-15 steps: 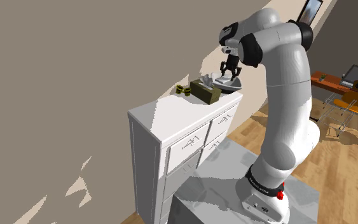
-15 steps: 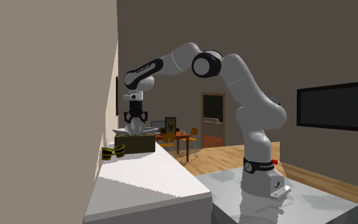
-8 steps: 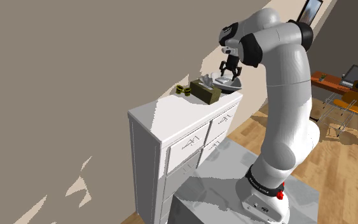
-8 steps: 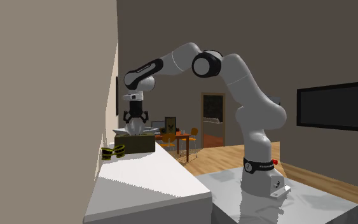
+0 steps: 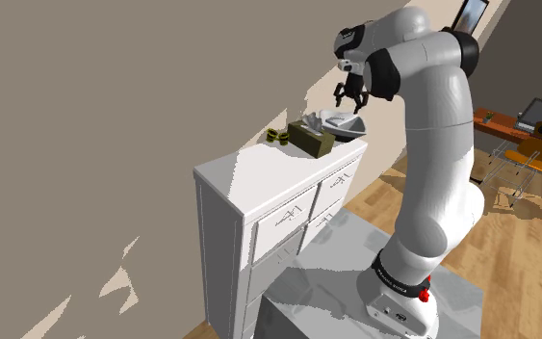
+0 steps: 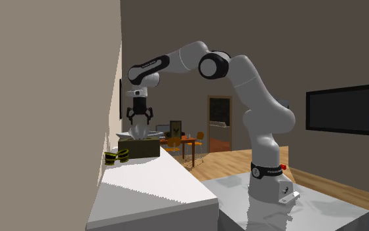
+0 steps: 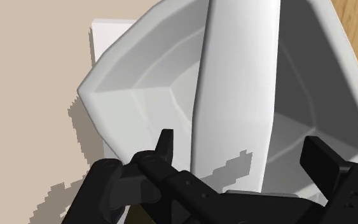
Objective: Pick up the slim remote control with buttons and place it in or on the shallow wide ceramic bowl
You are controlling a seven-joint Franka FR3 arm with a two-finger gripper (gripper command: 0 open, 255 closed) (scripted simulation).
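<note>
Remote control [image 7: 234,83], which we see drawn plain white and long, lies inside the white bowl [image 7: 123,76], stretched lengthwise across its hollow. In the shoulder view, well left of the bowl [image 5: 353,126], a small dark object with yellow stripes [image 5: 276,136] sits on the white dresser [image 5: 249,180]; just left of the bowl stands an olive tissue box [image 5: 312,140]. Straight above the bowl hangs the hand [image 5: 348,101], clear of its rim, fingers spread and pinching nothing. In the wrist view we find the remote control between the two fingers [image 7: 165,143], neither touching it. Right of the bowl and lower down stands the grey stand [image 5: 326,299].
</note>
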